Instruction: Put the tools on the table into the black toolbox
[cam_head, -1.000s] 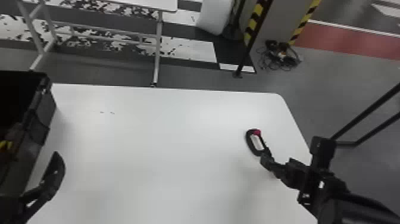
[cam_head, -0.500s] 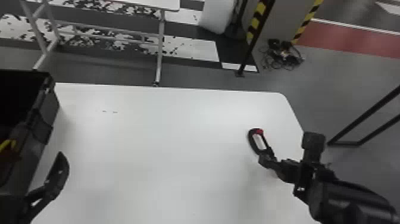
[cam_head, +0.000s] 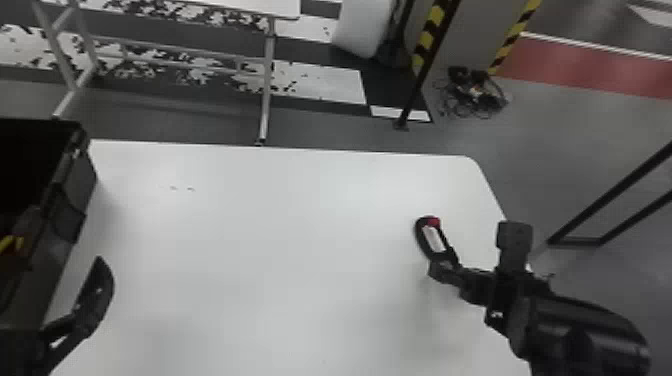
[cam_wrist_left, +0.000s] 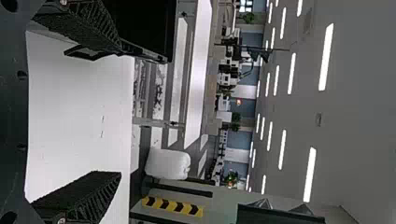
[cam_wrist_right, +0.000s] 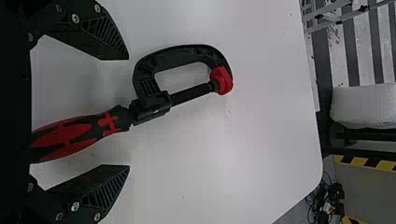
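Observation:
At the table's right side in the head view is my right gripper (cam_head: 445, 272), over the handle end of a black and red clamp (cam_head: 424, 240). The right wrist view has the clamp (cam_wrist_right: 184, 51) lying on the white table, its red and black handle between the spread fingers of my right gripper (cam_wrist_right: 129, 113), which touch nothing. My left gripper (cam_head: 100, 265) is beside the black toolbox (cam_head: 82, 192) at the left. In the left wrist view my left gripper (cam_wrist_left: 122, 114) stands open and holds nothing; the toolbox (cam_wrist_left: 154, 57) is next to one finger.
The white table (cam_head: 280, 225) extends between the arms, with its rounded far corner at the right. Something yellow (cam_head: 12, 244) shows inside the toolbox. Beyond the table are a white-topped frame table (cam_head: 267, 80), a black post (cam_head: 425, 65) and cables on the floor (cam_head: 472, 92).
In the head view, the right forearm has swung lower and slightly left, with its fingertips staying by the clamp. The rest of the scene, left gripper included, has stayed much the same.

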